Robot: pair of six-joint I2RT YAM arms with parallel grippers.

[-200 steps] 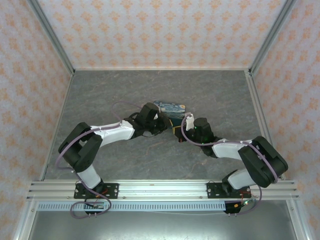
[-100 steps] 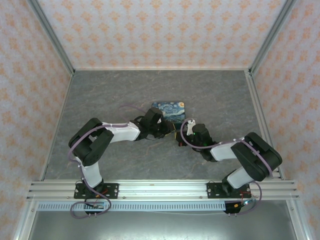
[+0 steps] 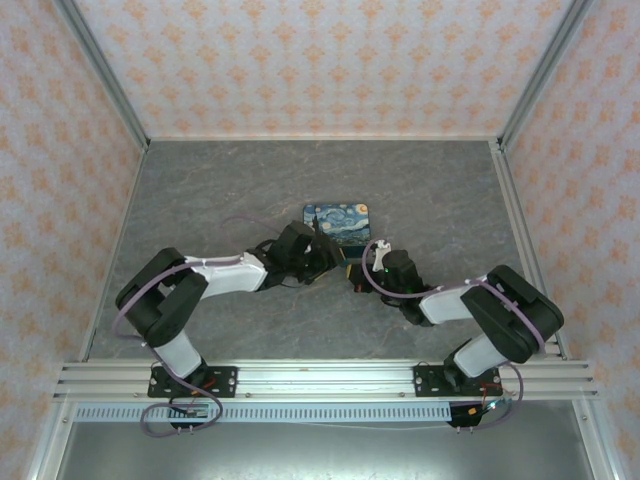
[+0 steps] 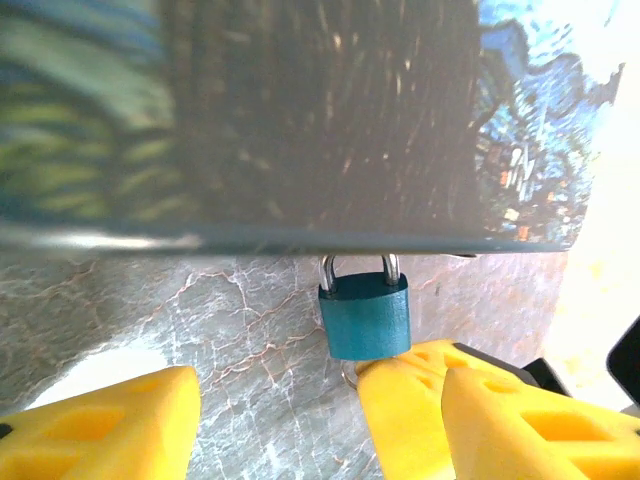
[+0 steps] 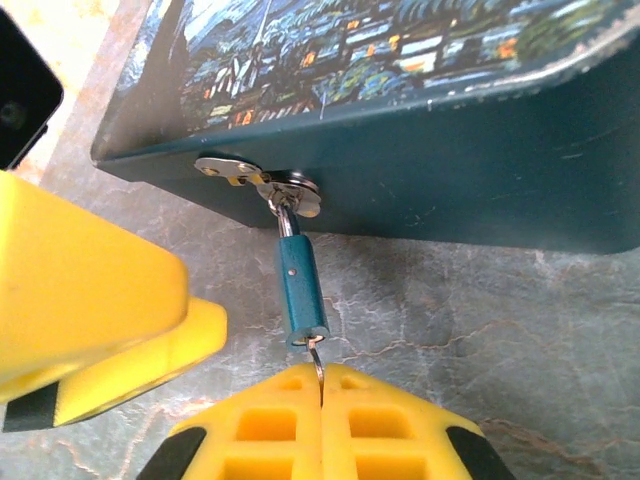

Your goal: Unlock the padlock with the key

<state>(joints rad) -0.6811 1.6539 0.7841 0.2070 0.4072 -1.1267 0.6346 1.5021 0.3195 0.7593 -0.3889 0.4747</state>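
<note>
The small teal padlock [image 4: 365,318] hangs by its metal loop from the hasp [image 5: 258,178] on the front of the Starry Night tin [image 3: 337,222]. In the right wrist view the padlock [image 5: 302,290] is edge-on, and the thin metal key [image 5: 317,372] goes into its underside. My right gripper [image 5: 322,388] is shut on the key just below the lock. My left gripper [image 4: 320,425] stands open just short of the padlock, its yellow fingers [image 4: 110,425] apart and off the lock. The right gripper's tip [image 4: 415,400] sits between them.
The tin's dark front wall [image 5: 450,190] stands close behind the lock. Both arms meet in the middle of the grey marble table [image 3: 200,190], which has metal frame rails [image 3: 515,210] at its sides.
My left gripper has opened and let go of the padlock, drawing back a little toward me. The right gripper stays shut on the key.
</note>
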